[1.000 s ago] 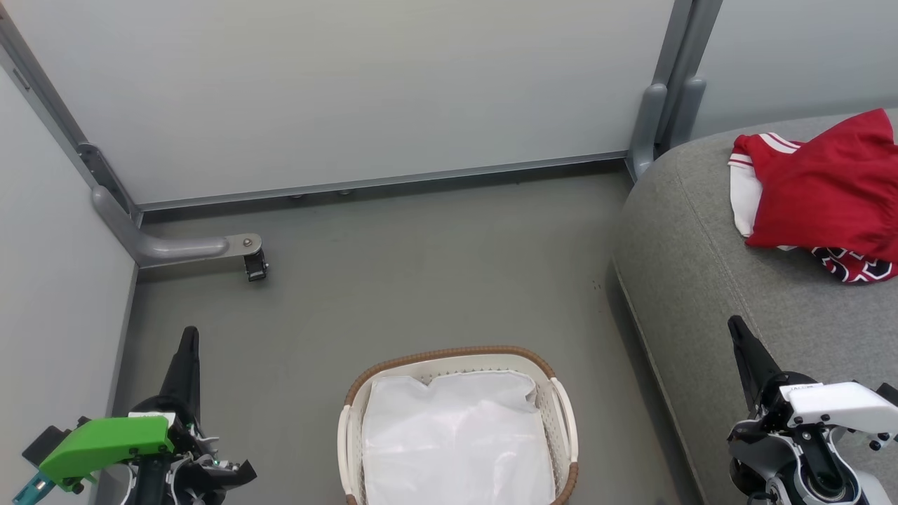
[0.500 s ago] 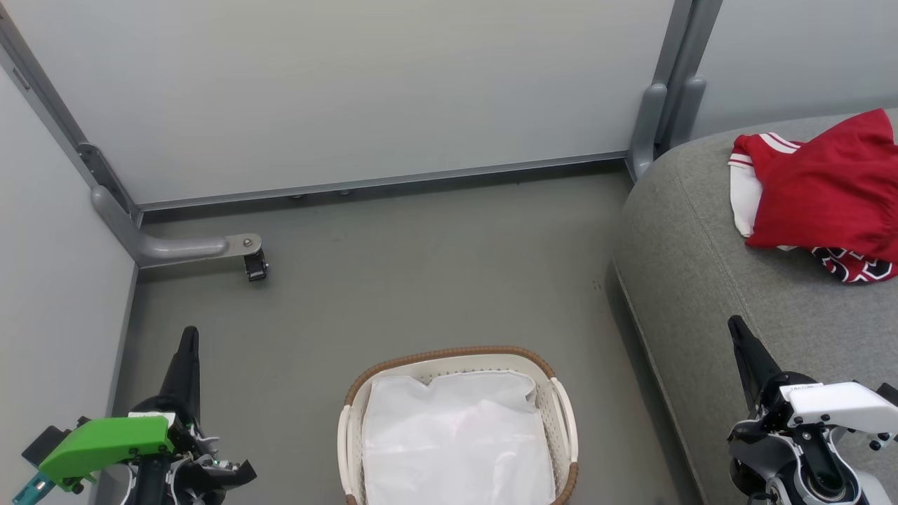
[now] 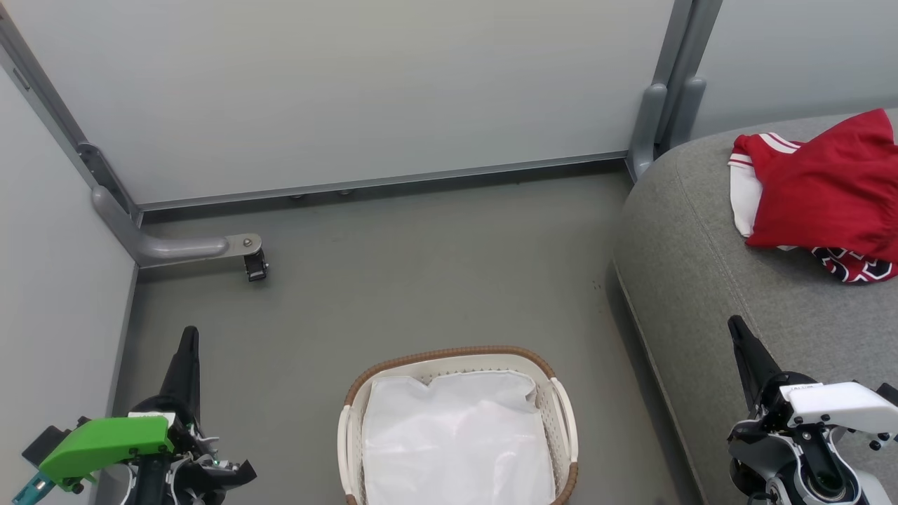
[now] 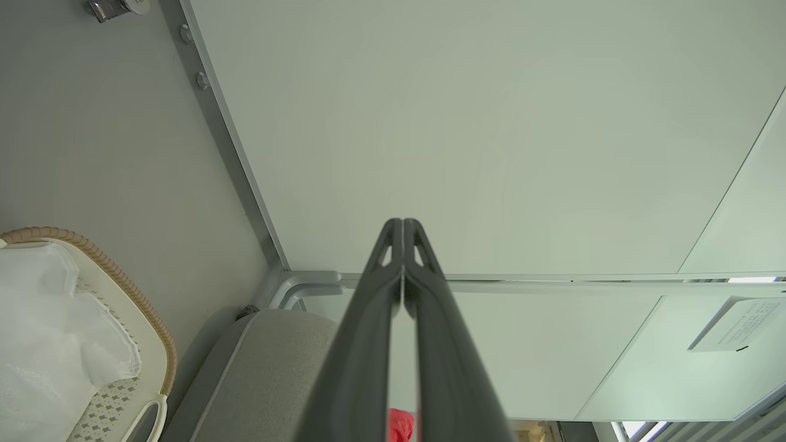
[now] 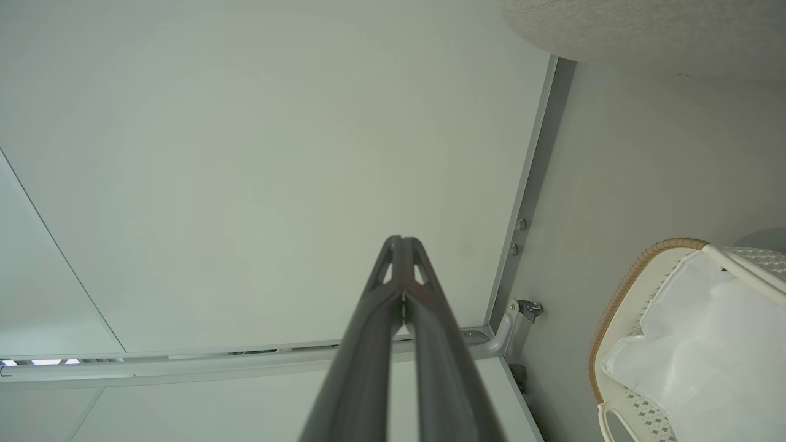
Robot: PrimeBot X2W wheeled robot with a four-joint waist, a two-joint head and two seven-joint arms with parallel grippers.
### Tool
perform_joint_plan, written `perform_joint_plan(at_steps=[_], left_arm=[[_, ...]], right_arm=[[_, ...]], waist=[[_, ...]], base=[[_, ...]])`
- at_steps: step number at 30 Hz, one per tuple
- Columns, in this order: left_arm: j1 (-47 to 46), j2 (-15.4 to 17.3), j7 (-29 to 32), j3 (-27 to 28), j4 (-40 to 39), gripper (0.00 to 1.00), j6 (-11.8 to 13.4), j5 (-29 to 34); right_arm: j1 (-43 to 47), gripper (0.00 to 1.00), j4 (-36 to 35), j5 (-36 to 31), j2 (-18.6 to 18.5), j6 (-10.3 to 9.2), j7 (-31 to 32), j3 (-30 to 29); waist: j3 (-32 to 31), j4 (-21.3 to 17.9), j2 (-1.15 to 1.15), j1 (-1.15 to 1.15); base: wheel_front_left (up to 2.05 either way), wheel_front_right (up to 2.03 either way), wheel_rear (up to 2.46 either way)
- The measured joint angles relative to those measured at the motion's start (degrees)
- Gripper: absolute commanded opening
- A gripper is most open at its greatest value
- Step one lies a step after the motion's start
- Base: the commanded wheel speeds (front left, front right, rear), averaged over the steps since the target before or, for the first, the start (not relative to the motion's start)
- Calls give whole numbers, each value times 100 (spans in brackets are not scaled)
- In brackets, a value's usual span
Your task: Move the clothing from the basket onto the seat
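Head view, with both wrist views. The clothing (image 3: 824, 189) is a crumpled heap of soft red fabric lying on top of the seat (image 3: 701, 280), well apart from the basket (image 3: 449, 353). Its red-and-white striped trim and a white panel face the open floor. A fold with dark lettering faces the robot. The picture's right edge cuts the heap, so its long axis cannot be told. The seat is grey woven upholstery with a rounded corner and a stitched seam along its edge.

The basket stands on the smooth grey floor (image 3: 421, 280) beside the seat. It is white perforated plastic with a brown woven rim and a white handle at each side. A glossy white liner sheet (image 3: 456, 442), creased, lies inside it.

The left gripper (image 3: 188, 331) and the right gripper (image 3: 734, 320) both point up the view. On each, the two long dark tapered fingers are pressed together at the tips with nothing between them.
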Motion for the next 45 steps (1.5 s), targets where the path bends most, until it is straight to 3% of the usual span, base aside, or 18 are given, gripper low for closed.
perform_joint_plan(at_steps=[45], left_arm=[[0, 0, 0, 0, -1, 0, 0, -1]], right_arm=[[0, 0, -1, 1, 0, 0, 0, 0]], waist=[[0, 0, 0, 0]], base=[[0, 0, 0]])
